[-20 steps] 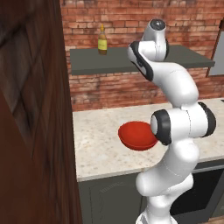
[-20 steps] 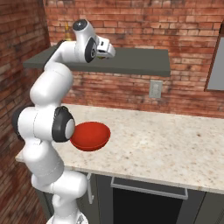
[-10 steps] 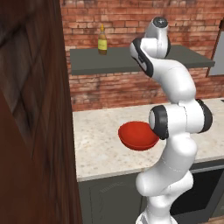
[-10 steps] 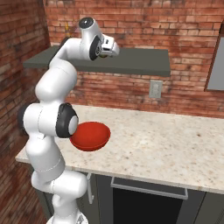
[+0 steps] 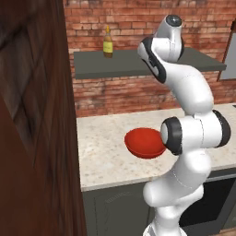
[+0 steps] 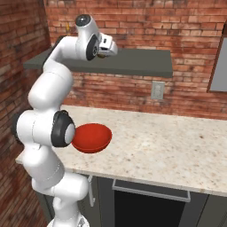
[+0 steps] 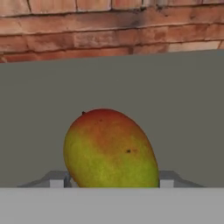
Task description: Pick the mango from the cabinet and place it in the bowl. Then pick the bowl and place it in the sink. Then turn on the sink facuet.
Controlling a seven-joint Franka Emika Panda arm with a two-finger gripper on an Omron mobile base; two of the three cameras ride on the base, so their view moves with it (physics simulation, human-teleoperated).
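1. Left base view: reaching up with the hand over the cabinet shelf board [image 5: 120, 64], toward its right half, well right of the yellow bottle [image 5: 108, 42] standing near the board's back edge. Hiding the mango and the fingers behind the arm's own upper links here. Leaving the red bowl [image 5: 144, 142] resting on the speckled counter [image 5: 103, 152], back from the front edge, partly behind the forearm.

2. Right base view: holding the gripper [image 6: 107, 49] level just above the shelf board's top, around the middle of its length, pointing toward the brick wall [image 6: 177, 26]. Showing a small orange-brown patch at the fingers, likely the mango, too small to confirm. Sitting well below, the bowl, close to the counter's left end.

3. Hand view: framing the mango [image 7: 111, 149] dead ahead, held just above the shelf board, between the two fingertips [image 7: 57, 183], long axis leaning up to the left, red blush uppermost. Standing narrowed, one fingertip at either flank of the fruit; both touching it, so gripping rather than mid-squeeze. Needing no sideways correction, no more closing, only the rest of the lift, then carrying back off the shelf.
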